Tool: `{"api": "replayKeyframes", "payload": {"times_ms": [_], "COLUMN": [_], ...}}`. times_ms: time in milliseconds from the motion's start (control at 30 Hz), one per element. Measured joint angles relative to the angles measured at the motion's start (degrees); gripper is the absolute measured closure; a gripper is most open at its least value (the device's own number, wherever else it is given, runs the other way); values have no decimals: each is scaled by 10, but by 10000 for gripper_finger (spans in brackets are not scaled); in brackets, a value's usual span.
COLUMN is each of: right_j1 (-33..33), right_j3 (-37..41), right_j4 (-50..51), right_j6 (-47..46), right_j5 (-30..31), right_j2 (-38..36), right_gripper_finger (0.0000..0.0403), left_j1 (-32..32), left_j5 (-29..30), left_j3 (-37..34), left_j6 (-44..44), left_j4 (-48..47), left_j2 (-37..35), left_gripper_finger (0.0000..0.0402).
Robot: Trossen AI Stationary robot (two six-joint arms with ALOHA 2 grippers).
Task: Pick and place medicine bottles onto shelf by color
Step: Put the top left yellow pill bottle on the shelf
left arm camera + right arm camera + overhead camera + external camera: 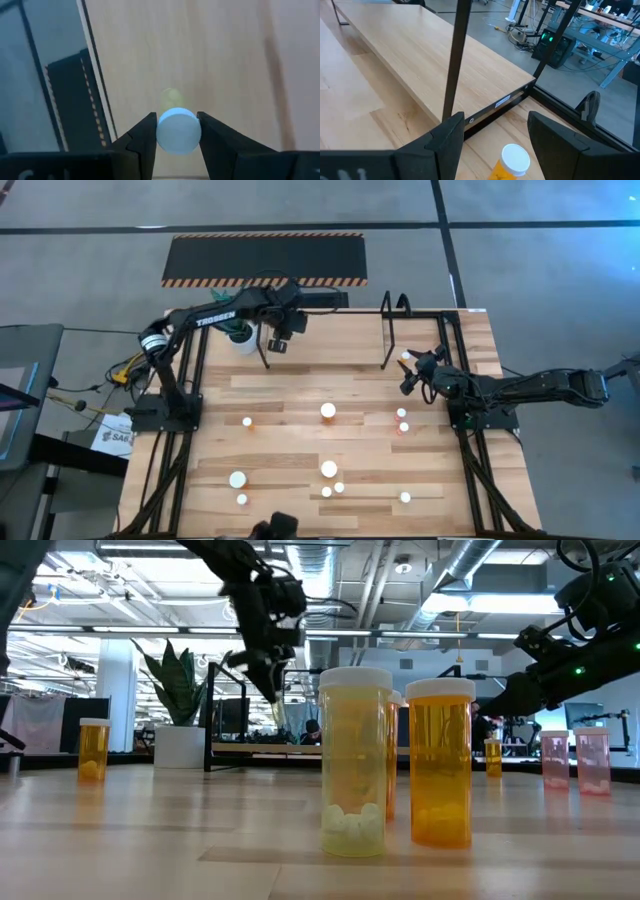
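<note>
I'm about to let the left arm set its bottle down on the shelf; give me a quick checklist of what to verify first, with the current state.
1. Left end effector holds a bottle: ok, fingers either side of the white cap of a yellow bottle.
2. Held bottle is above the shelf: ok, high view puts the left end effector over the board's left end.
3. Landing spot is bare: ok, plain wood below in the left wrist view.
4. Clear of the hoop upright: cannot tell.
5. Right end effector out of the way: ok, open, at the shelf's right end above an orange bottle.
</note>
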State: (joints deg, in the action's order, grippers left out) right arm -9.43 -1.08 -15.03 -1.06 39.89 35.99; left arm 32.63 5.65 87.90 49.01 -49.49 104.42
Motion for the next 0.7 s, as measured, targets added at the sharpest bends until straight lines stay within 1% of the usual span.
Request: {"api": "replayKeyframes", "payload": {"times_ms": [67, 200, 267, 367, 467, 633, 700], "right_j1": [0, 0, 0, 0, 0, 0, 0], "right_j3": [0, 0, 0, 0, 0, 0, 0], "right_j4": [0, 0, 0, 0, 0, 0, 0], "right_j6": [0, 0, 0, 0, 0, 0, 0], "right_j5": [0, 0, 0, 0, 0, 0, 0], "right_j2": [0, 0, 0, 0, 0, 0, 0], "right_gripper_finger": [159, 159, 159, 159, 159, 159, 159], "left_j1": [9, 13, 12, 11, 11, 11, 11], "left_j5": [13, 17, 11, 3, 1, -19, -20], "left_j3": [33, 121, 166, 212, 224, 225, 225], "left_j6": [-5, -41, -63, -85, -101, -113, -132], "left_j4": [-14, -107, -168, -217, -225, -230, -227], "left_j2": [34, 105, 131, 153, 155, 153, 153], "left_gripper_finger": [271, 267, 268, 269, 269, 269, 268]}}
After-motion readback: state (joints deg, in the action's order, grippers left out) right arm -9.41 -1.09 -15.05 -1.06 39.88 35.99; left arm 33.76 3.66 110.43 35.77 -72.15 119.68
